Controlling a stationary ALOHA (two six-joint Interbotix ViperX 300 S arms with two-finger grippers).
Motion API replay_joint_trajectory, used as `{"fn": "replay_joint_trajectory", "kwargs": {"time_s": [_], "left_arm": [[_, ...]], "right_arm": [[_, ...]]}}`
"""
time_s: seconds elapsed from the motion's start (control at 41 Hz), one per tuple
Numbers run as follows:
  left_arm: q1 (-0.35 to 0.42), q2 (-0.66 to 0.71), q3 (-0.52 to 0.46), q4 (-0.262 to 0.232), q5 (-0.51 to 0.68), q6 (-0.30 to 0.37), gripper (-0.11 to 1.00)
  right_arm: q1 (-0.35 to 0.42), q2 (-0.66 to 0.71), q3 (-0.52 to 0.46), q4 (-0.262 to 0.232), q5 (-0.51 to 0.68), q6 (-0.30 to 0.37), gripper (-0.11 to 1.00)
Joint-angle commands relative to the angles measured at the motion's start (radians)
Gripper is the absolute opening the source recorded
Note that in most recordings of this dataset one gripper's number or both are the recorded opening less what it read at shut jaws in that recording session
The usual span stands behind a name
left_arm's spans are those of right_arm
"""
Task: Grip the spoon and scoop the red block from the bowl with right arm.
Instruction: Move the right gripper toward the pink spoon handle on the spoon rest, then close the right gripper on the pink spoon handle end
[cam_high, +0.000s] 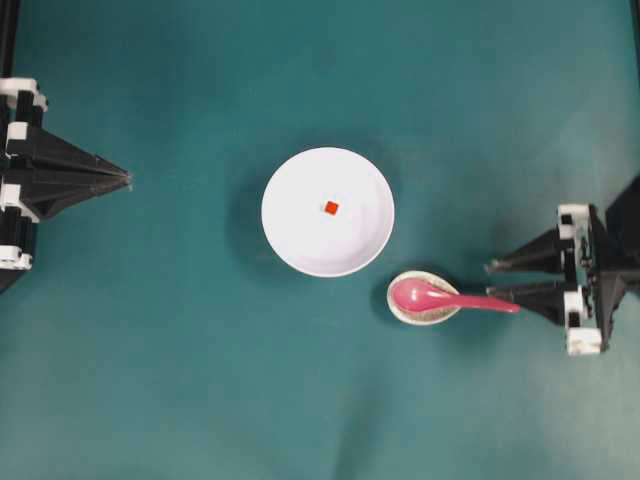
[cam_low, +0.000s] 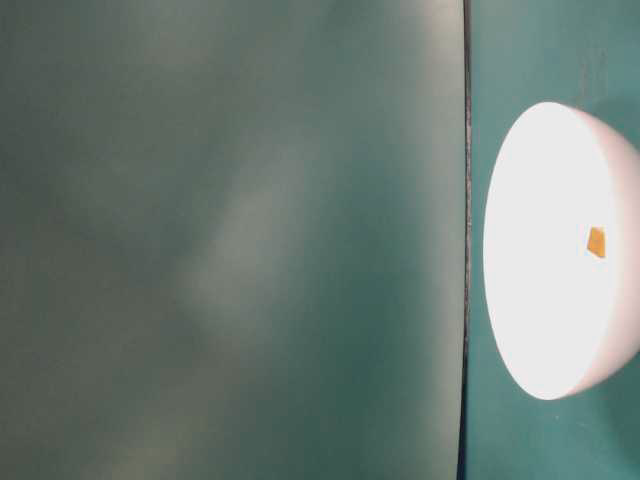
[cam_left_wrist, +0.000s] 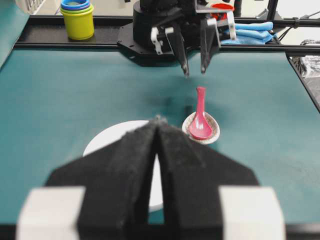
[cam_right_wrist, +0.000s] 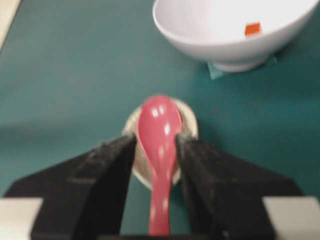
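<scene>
We see the pink-red soup spoon (cam_high: 440, 296) lying with its scoop in the small speckled dish (cam_high: 424, 312), just beside the white bowl (cam_high: 290, 235) on the green table (cam_high: 160, 380). Its handle points toward the right gripper (cam_high: 500, 280), whose jaws stand wide open near the handle; they have hold of nothing. The tiny red block (cam_high: 331, 208) sits near the middle of the bowl. The left gripper (cam_high: 128, 180) is well apart at the table's far side, its jaws pressed together and empty.
</scene>
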Motion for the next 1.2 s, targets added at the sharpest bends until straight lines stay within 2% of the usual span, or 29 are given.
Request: {"fn": "replay_joint_trajectory", "kwargs": {"time_s": [0.0,0.22,0.537,0.732,0.878,1.171], "left_arm": [[-0.002,0.003,-0.026,0.002,-0.006,0.002,0.01],[-0.002,0.009,-0.023,0.002,-0.005,0.002,0.01],[0.0,0.009,-0.025,0.002,-0.005,0.002,0.01],[-0.002,0.006,-0.025,0.002,-0.005,0.002,0.01],[0.0,0.006,-0.025,0.002,-0.005,0.002,0.01],[-0.002,0.009,-0.025,0.002,-0.003,0.002,0.01]], "right_arm": [[0.035,0.031,-0.018,0.023,-0.014,0.003,0.45],[0.077,0.097,-0.032,0.026,-0.032,0.003,0.45],[0.081,0.207,-0.035,0.051,-0.086,0.011,0.45],[0.095,0.245,-0.041,0.051,-0.095,0.064,0.45],[0.12,0.265,-0.051,0.052,-0.097,0.074,0.45],[0.124,0.324,-0.051,0.087,-0.092,0.077,0.45]]}}
